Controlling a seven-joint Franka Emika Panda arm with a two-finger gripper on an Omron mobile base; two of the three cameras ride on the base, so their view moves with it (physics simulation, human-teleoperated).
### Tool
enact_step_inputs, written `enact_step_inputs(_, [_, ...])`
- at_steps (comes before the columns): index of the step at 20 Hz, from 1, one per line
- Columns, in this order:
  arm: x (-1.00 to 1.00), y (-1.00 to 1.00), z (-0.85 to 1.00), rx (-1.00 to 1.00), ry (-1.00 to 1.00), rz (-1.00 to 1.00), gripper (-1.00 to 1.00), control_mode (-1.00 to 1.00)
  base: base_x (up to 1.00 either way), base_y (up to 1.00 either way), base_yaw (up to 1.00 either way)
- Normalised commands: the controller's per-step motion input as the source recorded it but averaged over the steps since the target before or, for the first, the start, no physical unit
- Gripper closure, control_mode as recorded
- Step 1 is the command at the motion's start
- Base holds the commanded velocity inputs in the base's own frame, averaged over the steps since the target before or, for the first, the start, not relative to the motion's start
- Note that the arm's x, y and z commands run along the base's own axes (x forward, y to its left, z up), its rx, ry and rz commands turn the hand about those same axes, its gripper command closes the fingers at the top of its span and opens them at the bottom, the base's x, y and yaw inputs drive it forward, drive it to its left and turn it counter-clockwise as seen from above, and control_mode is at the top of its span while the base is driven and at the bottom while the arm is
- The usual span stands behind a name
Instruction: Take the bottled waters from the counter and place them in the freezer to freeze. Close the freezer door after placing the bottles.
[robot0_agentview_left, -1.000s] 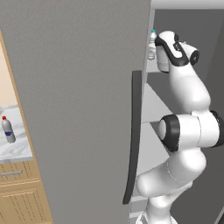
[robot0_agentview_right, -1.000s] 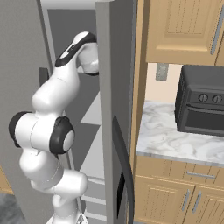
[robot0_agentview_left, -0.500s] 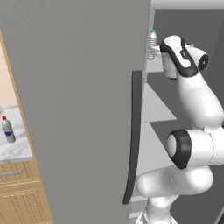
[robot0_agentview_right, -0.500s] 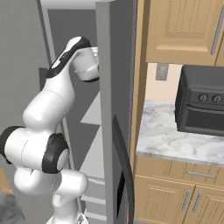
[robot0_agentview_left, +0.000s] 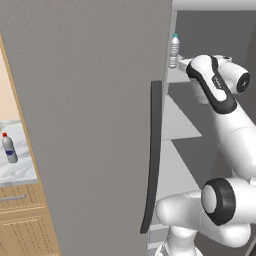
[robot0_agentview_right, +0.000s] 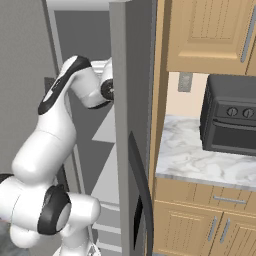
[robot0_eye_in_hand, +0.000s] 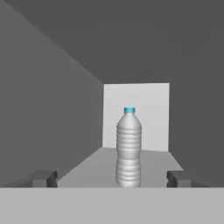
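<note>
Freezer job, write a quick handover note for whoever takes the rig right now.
Tool: open, holding nothing, in front of the teal-capped bottle.
Teal-capped bottle: standing upright on an upper freezer shelf, released.
Red-capped bottle: on the counter, left of the fridge.
Freezer door: open.
Done: one bottle placed.
Left: fetch the red-capped bottle, put it in the freezer, shut the door.

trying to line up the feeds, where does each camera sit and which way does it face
Left base view: behind-left, facing freezer door; arm lower right.
Right base view: behind-right, facing toaster oven; arm lower left.
Hand view: on the hand, facing teal-capped bottle upright between open claw tips.
Shared: that bottle, left base and hand.
</note>
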Motion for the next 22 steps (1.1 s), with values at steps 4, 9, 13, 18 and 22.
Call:
enact_step_inputs(4, [-0.78,0.11,0.12,0.0,0.0,-0.07,-1.0,-1.0,0.0,0.0,0.0])
enact_step_inputs(9, [-0.79,0.14,0.19,0.0,0.0,-0.07,-1.0,-1.0,0.0,0.0,0.0])
enact_step_inputs(13, [-0.71,0.13,0.26,0.0,0.04,-0.08,-1.0,-1.0,0.0,0.0,0.0])
enact_step_inputs(18, [-0.63,0.02,0.21,0.0,0.09,-0.06,-1.0,-1.0,0.0,0.0,0.0])
enact_step_inputs(22, [-0.67,0.02,0.02,0.0,0.1,-0.04,-1.0,-1.0,0.0,0.0,0.0])
